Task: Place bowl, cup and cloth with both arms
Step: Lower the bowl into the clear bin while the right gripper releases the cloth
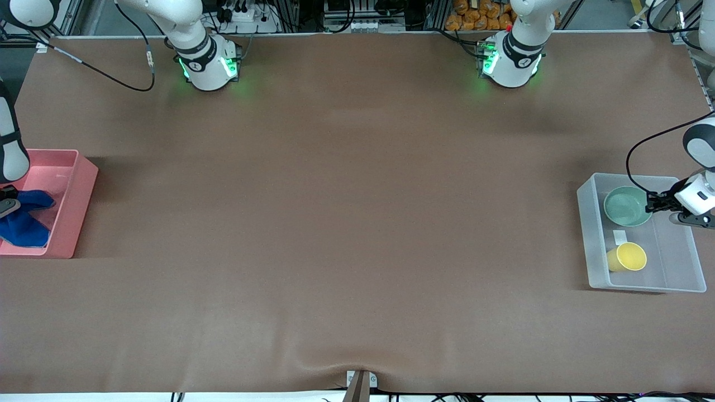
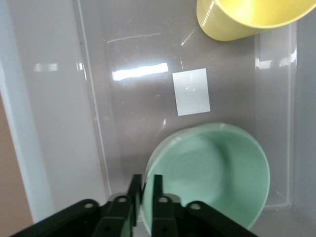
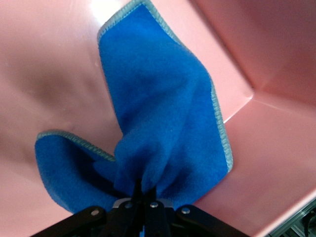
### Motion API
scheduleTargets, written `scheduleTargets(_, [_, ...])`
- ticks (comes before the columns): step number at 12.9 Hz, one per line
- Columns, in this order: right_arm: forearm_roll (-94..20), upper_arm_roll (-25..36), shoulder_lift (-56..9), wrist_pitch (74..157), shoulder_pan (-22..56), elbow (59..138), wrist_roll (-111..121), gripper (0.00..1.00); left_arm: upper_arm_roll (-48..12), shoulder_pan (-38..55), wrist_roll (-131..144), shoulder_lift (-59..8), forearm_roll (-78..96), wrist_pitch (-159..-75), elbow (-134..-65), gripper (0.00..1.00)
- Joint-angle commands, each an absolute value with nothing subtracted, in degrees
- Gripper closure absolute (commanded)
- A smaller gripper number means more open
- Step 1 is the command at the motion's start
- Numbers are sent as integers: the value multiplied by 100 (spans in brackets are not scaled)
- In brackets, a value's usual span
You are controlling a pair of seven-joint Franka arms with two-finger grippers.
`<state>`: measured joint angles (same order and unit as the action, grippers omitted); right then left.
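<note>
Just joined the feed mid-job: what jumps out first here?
The right gripper pinches the royal-blue cloth in the pink bin at the right arm's end. At the left arm's end, the left gripper clamps the mint-green bowl's rim in the clear bin, beside the yellow cup.

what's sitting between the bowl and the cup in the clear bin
Only a small white label on the clear bin's floor lies between bowl and cup, clearest in the left wrist view.

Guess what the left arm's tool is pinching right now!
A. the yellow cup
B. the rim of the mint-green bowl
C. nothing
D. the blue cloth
B: the left arm's black two-finger tool is shut on the rim of the small round pale mint-green bowl inside the clear plastic bin, while the plain yellow cup lies untouched nearer the front camera.
</note>
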<state>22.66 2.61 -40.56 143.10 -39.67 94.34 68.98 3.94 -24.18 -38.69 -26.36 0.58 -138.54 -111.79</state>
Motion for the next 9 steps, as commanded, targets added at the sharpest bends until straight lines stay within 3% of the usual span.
scheduleTargets(1, [2171, 79, -4069, 14309, -4184, 9457, 6979, 100, 325, -2435, -3955, -2602, -44, -13913, -11153, 0])
scheduleTargets(2, [2171, 79, -4069, 14309, -4184, 9457, 6979, 100, 316, -2426, -3955, -2610, -61, -13922, -11145, 0])
scheduleTargets(3, [2180, 70, -4069, 14309, -4157, 9457, 6979, 72, 316, -2347, -3955, -2602, -70, -13913, -11040, 0])
scheduleTargets(4, [2171, 70, -4061, 14300, -4140, 9457, 6979, 7, 316, -2268, -3903, -2541, -70, -13870, -10935, 0])
scheduleTargets(5, [2180, 70, -4061, 14300, -4148, 9448, 6979, 0, 316, -2215, -3885, -2453, -62, -13808, -10829, 0])
scheduleTargets(9, [2180, -175, -3737, 13652, -4052, 9396, 6961, 0, 360, -1900, -3579, -2119, -35, -12897, -10180, 0])
